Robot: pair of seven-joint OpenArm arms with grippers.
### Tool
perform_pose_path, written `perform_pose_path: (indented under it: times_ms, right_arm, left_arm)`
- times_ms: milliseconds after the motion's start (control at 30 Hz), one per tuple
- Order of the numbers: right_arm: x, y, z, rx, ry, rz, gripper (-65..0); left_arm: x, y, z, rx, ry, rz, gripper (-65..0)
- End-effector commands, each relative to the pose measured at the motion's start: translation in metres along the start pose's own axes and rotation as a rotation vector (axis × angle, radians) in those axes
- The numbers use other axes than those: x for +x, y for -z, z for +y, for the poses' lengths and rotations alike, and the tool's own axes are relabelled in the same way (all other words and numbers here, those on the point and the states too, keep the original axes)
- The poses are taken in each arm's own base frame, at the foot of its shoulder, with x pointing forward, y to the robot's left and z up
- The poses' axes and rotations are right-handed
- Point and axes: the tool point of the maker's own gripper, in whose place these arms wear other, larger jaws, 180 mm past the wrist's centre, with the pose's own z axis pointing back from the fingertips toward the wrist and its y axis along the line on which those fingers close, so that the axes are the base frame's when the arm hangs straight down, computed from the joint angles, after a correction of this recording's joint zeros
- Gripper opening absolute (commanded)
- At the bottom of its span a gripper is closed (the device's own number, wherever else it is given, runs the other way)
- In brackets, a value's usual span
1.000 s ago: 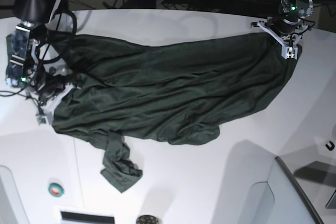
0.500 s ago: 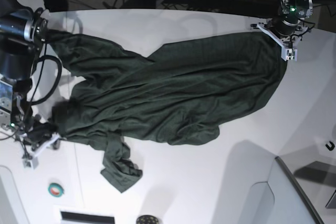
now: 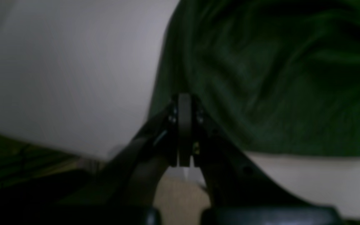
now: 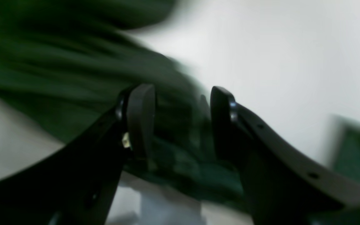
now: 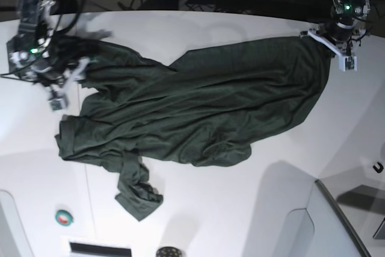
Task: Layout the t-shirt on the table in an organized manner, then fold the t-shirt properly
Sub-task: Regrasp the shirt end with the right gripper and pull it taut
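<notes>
Thin, wrinkled green knit t-shirt (image 5: 198, 112) on smooth white table (image 5: 240, 209); left gripper (image 3: 184, 103) pinches its hem, right gripper (image 4: 180, 115) parted, empty.

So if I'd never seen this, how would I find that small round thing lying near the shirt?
Start at the big white table and find the dark green t-shirt spread across it. Follow the bunched sleeve hanging off its near edge, then look to its left, toward the table's front edge. There lies a small teal ring with a reddish centre, apart from the cloth, the only bright spot on the white.
</notes>
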Motion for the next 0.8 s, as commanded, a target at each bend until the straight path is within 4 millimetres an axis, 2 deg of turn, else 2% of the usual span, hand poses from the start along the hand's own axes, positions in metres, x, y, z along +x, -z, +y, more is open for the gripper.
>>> perform_pose_path:
  times_ms: [0, 167, 300, 400, 433, 533, 567, 633, 767]
  right_arm:
    - [0.019, -0.007, -0.015, -0.040, -0.018, -0.060, -37.5]
    - [0.013, 0.001, -0.001, -0.001, -0.046, -0.033, -25.4]
    - [-0.005, 0.020, -0.008, 0.009, -0.036, 0.041, -27.3]
    - [-0.021, 0.029, -0.007, 0.025, -0.016, 0.073, -33.3]
    - [-0.028, 0.031, -0.006, 0.028, -0.009, 0.086, -38.3]
    - [-0.046, 0.028, -0.019, 0.010, -0.014, 0.130, -62.1]
    - [-0.051, 0.026, -0.023, 0.003, -0.018, 0.138, -65.0]
    - [-0.062, 0.018, -0.029, -0.012, -0.032, 0.156, -62.4]
    - [-0.081, -0.002, -0.034, -0.030, -0.067, 0.173, -64.5]
  left_arm:
    - [0.008, -0.003, 0.008, 0.020, 0.011, -0.027, -65.0]
    - [0.012, 0.000, 0.006, 0.016, 0.008, -0.033, -65.0]
    - [0.011, 0.000, 0.006, 0.016, 0.008, -0.030, -65.0]
    - [0.009, -0.001, 0.008, 0.020, 0.007, -0.026, -65.0]
    - [0.009, -0.001, 0.009, 0.023, 0.009, -0.027, -65.0]
    - [0.010, -0.001, 0.010, 0.026, 0.016, -0.026, -65.0]
    - [0.010, -0.001, 0.010, 0.026, 0.016, -0.026, -65.0]
    - [0.010, -0.001, 0.010, 0.026, 0.017, -0.027, -65.0]
    - [0.010, -0.001, 0.010, 0.026, 0.021, -0.026, -65.0]
